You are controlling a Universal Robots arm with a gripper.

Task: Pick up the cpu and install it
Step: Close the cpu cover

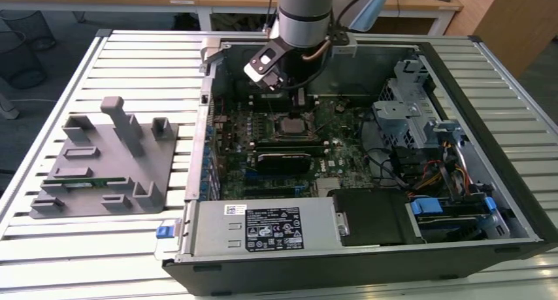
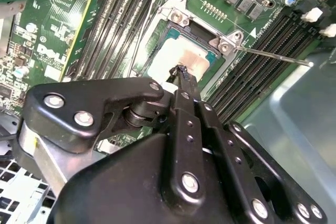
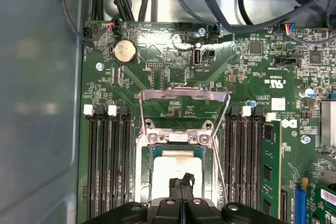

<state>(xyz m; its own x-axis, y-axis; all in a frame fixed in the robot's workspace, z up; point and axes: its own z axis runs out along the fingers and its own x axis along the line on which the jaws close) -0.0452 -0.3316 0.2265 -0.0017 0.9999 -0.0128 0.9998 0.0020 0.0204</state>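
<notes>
— As the exterior view shows it, the gripper (image 1: 299, 114) sits low inside the computer case (image 1: 349, 274). Wrist views?
— Second wrist view: cpu (image 2: 178, 56) lies in the socket (image 2: 176, 15), fingertips (image 2: 182, 77) together right at its top. First wrist view: same, load frame (image 3: 184, 95) raised.

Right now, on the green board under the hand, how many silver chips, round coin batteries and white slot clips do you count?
Square silver metal-topped cpu: 1
Round silver coin battery: 1
White plastic slot clips: 4
Total: 6
</notes>
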